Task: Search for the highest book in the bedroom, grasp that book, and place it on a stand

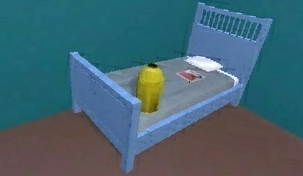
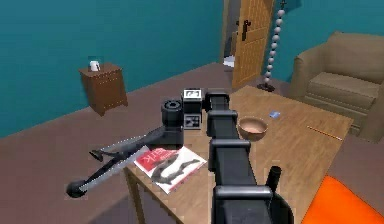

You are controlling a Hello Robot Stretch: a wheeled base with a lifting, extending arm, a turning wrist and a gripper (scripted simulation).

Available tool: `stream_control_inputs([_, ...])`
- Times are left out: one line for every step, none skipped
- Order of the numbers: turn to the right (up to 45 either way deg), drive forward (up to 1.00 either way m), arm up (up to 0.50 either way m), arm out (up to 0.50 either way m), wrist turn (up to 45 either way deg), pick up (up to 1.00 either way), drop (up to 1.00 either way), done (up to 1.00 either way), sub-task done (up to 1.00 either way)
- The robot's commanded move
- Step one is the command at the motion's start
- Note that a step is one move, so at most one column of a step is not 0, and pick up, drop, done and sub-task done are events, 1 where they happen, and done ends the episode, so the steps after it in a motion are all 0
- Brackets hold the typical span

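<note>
A blue-framed bed stands against the teal wall in the forward view. On its mattress lie a small red and white book, a white pillow and an upright yellow bottle-like thing. In the arm side view the dark arm reaches out over a wooden table. My gripper points left, its thin fingers ending past the table's edge over the brown floor. A red and white book lies flat on the table right beside the fingers; I cannot tell whether the gripper holds anything. A small wooden stand is by the far wall.
A brown bowl and a small blue thing sit on the table. A tan armchair, a floor lamp and a wooden door are at the back right. An orange thing fills the bottom right corner.
</note>
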Motion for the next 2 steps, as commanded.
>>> stream_control_inputs([0.0,0.0,0.0,0.0,45.0,0.0,0.0,0.0,0.0])
stream_control_inputs([0.0,0.0,0.0,0.0,24.0,0.0,0.0,0.0,0.0])
